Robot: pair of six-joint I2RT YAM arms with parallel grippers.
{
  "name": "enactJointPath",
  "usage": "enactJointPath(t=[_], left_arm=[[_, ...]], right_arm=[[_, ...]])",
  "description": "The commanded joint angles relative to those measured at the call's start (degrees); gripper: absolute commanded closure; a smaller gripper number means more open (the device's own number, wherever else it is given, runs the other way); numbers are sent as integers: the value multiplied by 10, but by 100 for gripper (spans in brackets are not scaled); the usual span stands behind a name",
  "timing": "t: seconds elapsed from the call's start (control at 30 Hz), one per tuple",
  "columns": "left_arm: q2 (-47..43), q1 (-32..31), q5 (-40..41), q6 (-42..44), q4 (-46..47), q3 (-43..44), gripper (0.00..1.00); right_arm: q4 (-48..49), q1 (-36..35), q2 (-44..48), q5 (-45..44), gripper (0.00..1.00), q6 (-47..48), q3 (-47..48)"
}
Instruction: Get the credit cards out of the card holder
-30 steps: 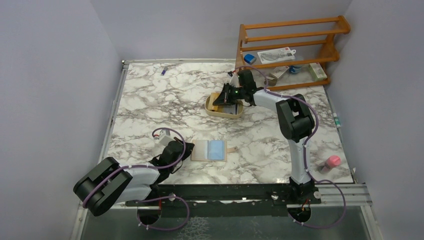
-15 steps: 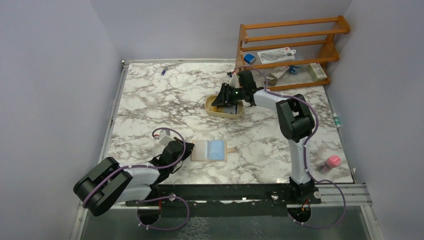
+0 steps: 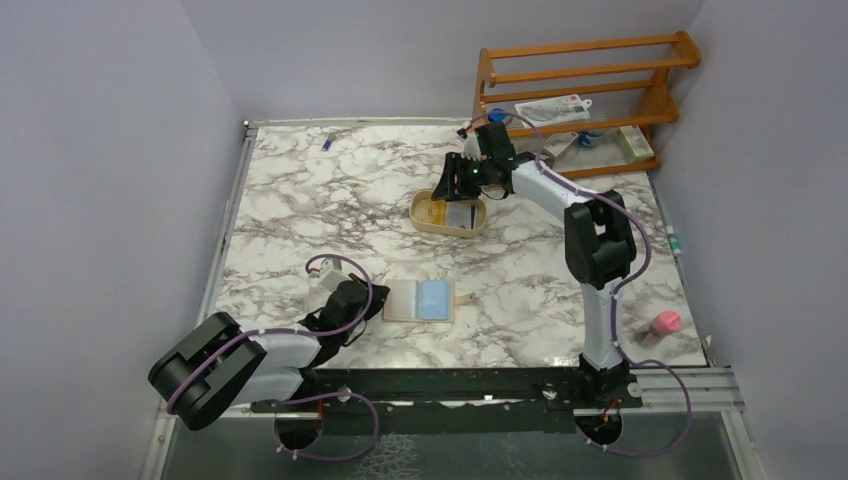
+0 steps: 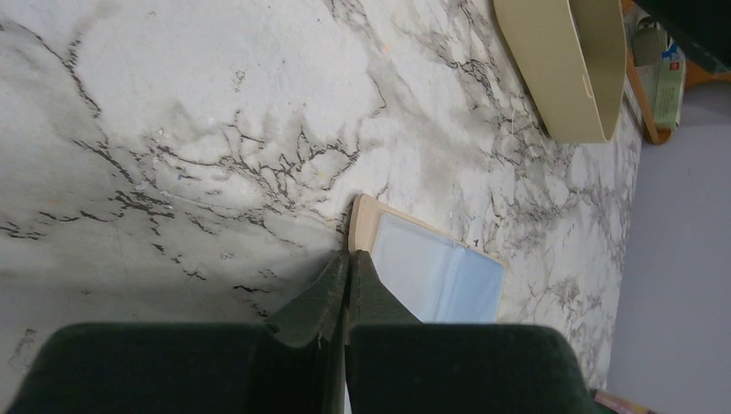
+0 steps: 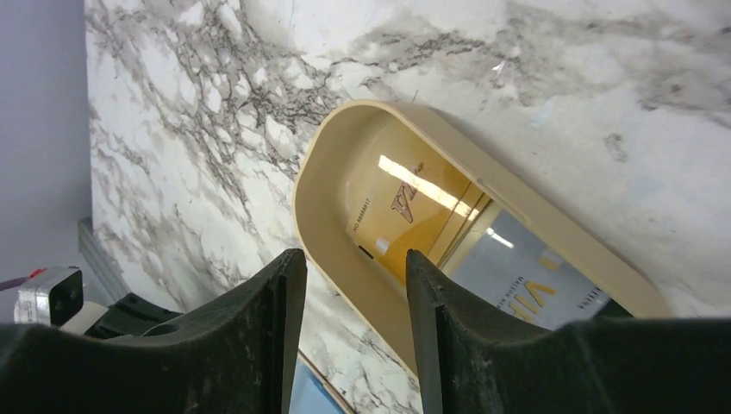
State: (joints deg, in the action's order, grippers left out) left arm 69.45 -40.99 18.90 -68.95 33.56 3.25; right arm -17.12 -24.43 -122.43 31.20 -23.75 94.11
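The tan card holder point(image 3: 403, 300) lies open near the table's front, with a light blue credit card point(image 3: 434, 298) in its right half. My left gripper point(image 3: 374, 303) is shut on the holder's left edge; in the left wrist view its tips point(image 4: 349, 257) meet on the tan edge point(image 4: 365, 221) beside the whitish left half. My right gripper point(image 3: 463, 178) is open and empty, raised over the far end of the cream oval tray point(image 3: 424, 222). In the right wrist view point(image 5: 353, 259) the tray point(image 5: 552, 231) holds a yellow card point(image 5: 405, 205) and a whitish card point(image 5: 534, 278).
A wooden rack point(image 3: 580, 100) with small items stands at the back right. A pink bottle point(image 3: 663, 324) sits at the right front edge. A small purple object point(image 3: 328, 141) lies at the back left. Walls close in the left and right sides.
My right gripper has lifted up and back out of the tray, leaving the cards in it. The left arm and the card holder have not moved.
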Motion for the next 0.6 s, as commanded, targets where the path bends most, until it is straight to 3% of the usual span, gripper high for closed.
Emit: enactJointPath(t=[0.0, 0.07, 0.17, 0.23, 0.27, 0.37, 0.57], left_arm=[[36, -4, -29, 34, -148, -18, 100], [35, -4, -29, 35, -148, -18, 100], [31, -4, -30, 35, -152, -17, 100], [23, -3, -32, 37, -165, -12, 100], [15, -4, -31, 39, -178, -8, 100], [-37, -4, -30, 46, -236, 16, 100], [-166, -3, 13, 46, -352, 82, 100]], right_arm=[[-116, 0, 43, -102, 48, 49, 68], [-137, 0, 59, -124, 48, 57, 80], [-94, 1, 117, -123, 48, 56, 28], [-51, 1, 167, -111, 41, 45, -26], [-31, 2, 188, -99, 34, 41, -52], [35, 2, 254, -62, 1, 25, -142], [117, 1, 363, 2, 0, -20, -295]])
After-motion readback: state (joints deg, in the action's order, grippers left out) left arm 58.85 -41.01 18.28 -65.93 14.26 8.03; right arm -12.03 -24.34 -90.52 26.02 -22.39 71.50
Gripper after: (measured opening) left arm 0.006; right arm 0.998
